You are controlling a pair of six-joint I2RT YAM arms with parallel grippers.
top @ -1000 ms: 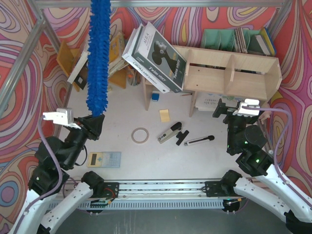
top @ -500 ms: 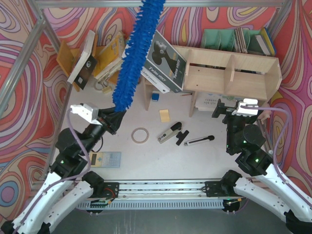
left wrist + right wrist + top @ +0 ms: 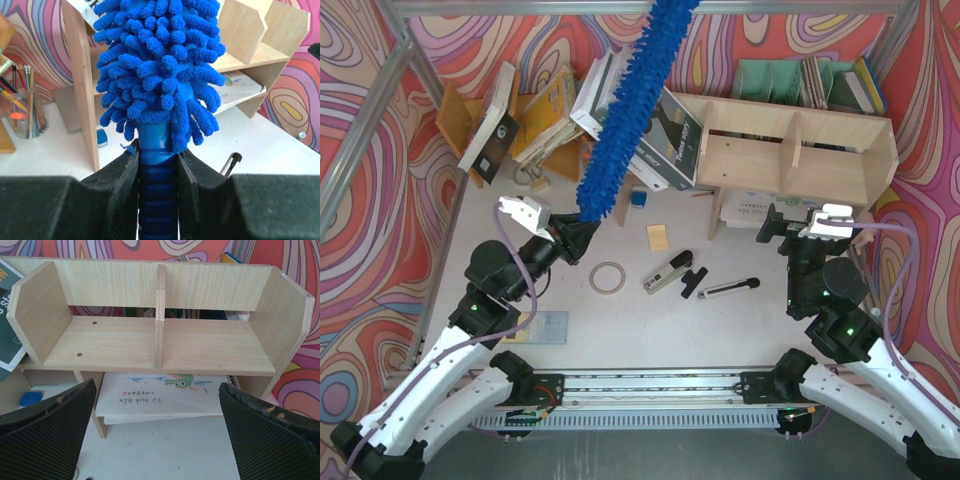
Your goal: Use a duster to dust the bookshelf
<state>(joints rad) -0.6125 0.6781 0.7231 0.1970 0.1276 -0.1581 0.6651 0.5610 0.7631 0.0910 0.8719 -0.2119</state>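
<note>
The pale plywood bookshelf [image 3: 790, 150] stands at the back right, with open compartments; it fills the right wrist view [image 3: 160, 340]. My left gripper [image 3: 582, 232] is shut on the blue plastic handle [image 3: 157, 170] of the fluffy blue duster [image 3: 630, 110]. The duster head leans up and to the right over the books at the shelf's left end. In the left wrist view the head [image 3: 160, 75] hides much of the shelf [image 3: 245, 35]. My right gripper [image 3: 790, 225] is open and empty just in front of the shelf, its jaws [image 3: 156, 392] wide apart before a booklet [image 3: 170, 395].
Large books [image 3: 665, 130] lean on the shelf's left end. A tape ring [image 3: 608, 277], stapler [image 3: 667, 272], silver rod with black clip [image 3: 727, 288], yellow note [image 3: 658, 237] and calculator [image 3: 535, 327] lie on the table. An orange rack of books [image 3: 520, 115] stands back left.
My left arm has swung right and forward, carrying the duster from upright at the left to leaning toward the bookshelf's left end. The right arm has not moved.
</note>
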